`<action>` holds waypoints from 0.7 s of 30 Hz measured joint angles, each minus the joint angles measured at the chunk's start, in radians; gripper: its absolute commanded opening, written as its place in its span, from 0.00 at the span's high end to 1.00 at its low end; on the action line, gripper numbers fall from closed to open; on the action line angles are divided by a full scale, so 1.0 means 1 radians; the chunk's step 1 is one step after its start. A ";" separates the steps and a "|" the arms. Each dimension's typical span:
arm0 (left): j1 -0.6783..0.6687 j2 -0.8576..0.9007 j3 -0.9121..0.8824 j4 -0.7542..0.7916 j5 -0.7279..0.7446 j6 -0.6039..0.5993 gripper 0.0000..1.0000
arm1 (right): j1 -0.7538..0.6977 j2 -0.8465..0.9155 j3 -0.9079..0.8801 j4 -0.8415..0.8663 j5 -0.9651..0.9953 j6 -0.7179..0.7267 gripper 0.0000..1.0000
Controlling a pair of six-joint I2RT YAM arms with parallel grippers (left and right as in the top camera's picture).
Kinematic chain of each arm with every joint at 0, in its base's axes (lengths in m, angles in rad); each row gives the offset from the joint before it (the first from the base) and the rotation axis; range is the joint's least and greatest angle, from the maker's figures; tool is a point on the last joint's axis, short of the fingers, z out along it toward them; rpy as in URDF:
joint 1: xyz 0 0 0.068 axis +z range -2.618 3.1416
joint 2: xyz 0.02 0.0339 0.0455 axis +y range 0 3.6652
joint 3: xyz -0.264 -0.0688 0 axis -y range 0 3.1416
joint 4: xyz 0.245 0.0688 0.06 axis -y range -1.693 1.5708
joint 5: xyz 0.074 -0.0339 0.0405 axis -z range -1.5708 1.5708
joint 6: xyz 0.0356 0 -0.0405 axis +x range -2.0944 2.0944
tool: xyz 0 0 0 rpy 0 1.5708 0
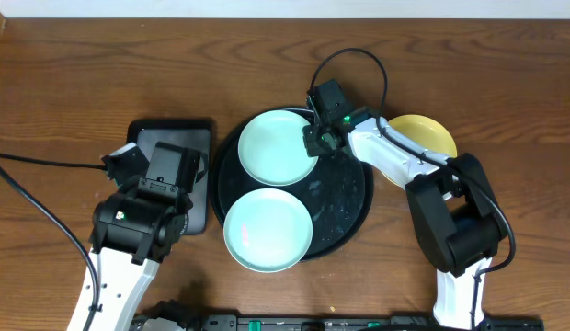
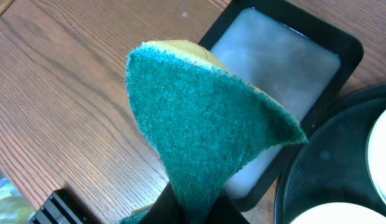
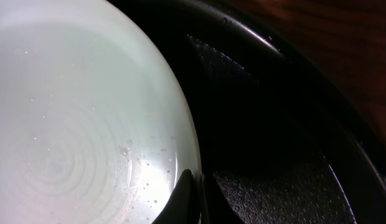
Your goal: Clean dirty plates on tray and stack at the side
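Two pale mint plates lie on the round black tray (image 1: 345, 198): one at the back (image 1: 278, 145), one at the front (image 1: 267, 230). A pale yellow plate (image 1: 423, 133) sits on the table to the tray's right, partly under my right arm. My right gripper (image 1: 319, 138) is shut on the back mint plate's right rim. In the right wrist view one finger (image 3: 180, 199) is inside the wet plate (image 3: 75, 112) and the other outside, over the tray (image 3: 274, 124). My left gripper (image 2: 196, 208) is shut on a green scouring sponge (image 2: 199, 118), left of the tray.
A smaller rectangular black tray with a grey inside (image 1: 175, 138) lies just left of the round tray, below the sponge (image 2: 280, 62). Cables run across the table at the far left and loop behind the right arm. Bare wood surrounds both trays.
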 measured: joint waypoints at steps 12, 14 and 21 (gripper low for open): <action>0.000 0.000 0.000 0.000 0.000 0.000 0.92 | 0.000 0.000 0.000 -0.009 0.000 0.005 0.99; 0.000 0.000 0.000 0.000 0.000 0.000 0.92 | 0.001 0.000 0.000 -0.008 0.000 0.011 0.99; 0.000 0.000 0.000 0.000 0.000 0.000 0.92 | 0.000 0.000 0.000 -0.010 -0.001 0.015 0.99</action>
